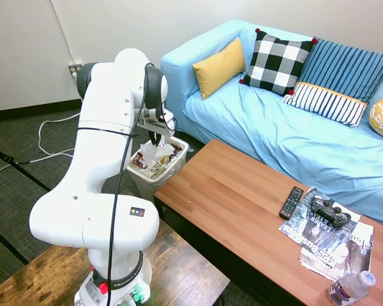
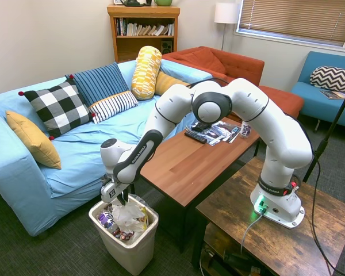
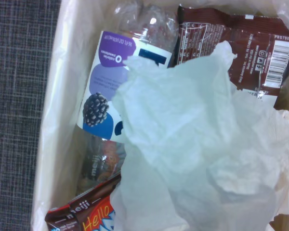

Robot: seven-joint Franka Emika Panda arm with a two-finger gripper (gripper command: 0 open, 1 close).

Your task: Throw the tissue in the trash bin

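sofa (image 1: 293, 137): pale blue, cushions along the back; spans 12 to 3 o'clock in the first exterior view.
coffee table (image 1: 236, 204): wooden; remote control (image 1: 291, 203), magazines (image 1: 335, 245) and water bottle (image 1: 351, 288) at its 4 o'clock end.
trash bin (image 2: 106, 229): pale, lined, on the carpet off the table's corner; at 7 o'clock in the second exterior view. holds a plastic bottle (image 3: 111, 86), brown wrappers (image 3: 241, 41).
gripper (image 2: 121, 199): pointed down, just above the bin's opening. whether the fingers are apart or pinched cannot be told from these views.
tissue (image 2: 127, 216): white, crumpled; hanging directly under the gripper, over the rubbish, inside the rim.
handling note: judged near complete. release should come with the tissue wholly inside the rim; part the fingers fully, then lift straight up so the soft paper does not cling.
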